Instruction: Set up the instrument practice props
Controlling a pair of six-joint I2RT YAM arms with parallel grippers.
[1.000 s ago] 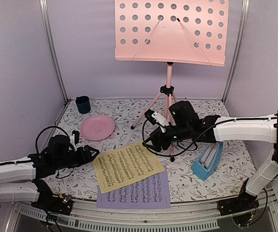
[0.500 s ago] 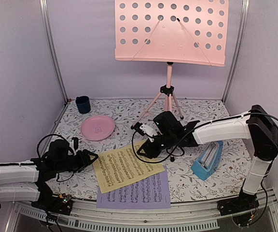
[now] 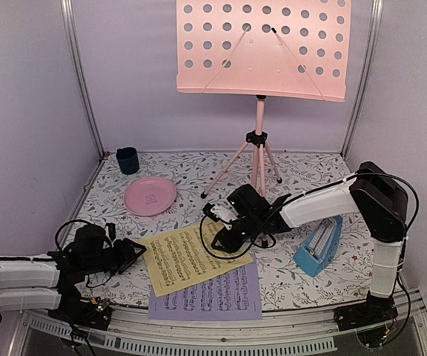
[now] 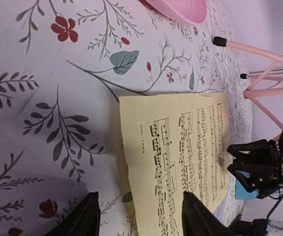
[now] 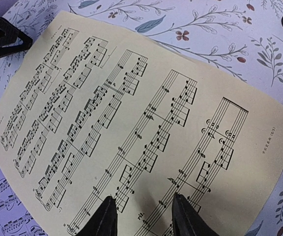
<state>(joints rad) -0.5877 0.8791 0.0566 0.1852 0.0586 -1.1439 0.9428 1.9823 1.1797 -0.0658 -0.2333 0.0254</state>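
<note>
We look down on a floral counter with two robot arms reaching in from the near edge. At the back the pink stand is upright on its tripod, and its perforated desk is bare.

Both music sheets lie flat near the front. The yellow sheet sits at an angle and overlaps the top edge of the lavender sheet below it. To the right, well apart from the sheets, is the blue metronome. It seems tipped rather than upright, though we cannot be sure.

The right gripper hangs low over the far right corner of the yellow sheet, its fingers apart with the paper showing between them and nothing held. The left gripper is low to the counter, just beside the sheet's left edge, also spread apart and empty.

We judge the task barely started. The stand is in place, but neither sheet is on its desk and the metronome is not yet set out. The yellow sheet looks like the first thing to be lifted.
</note>
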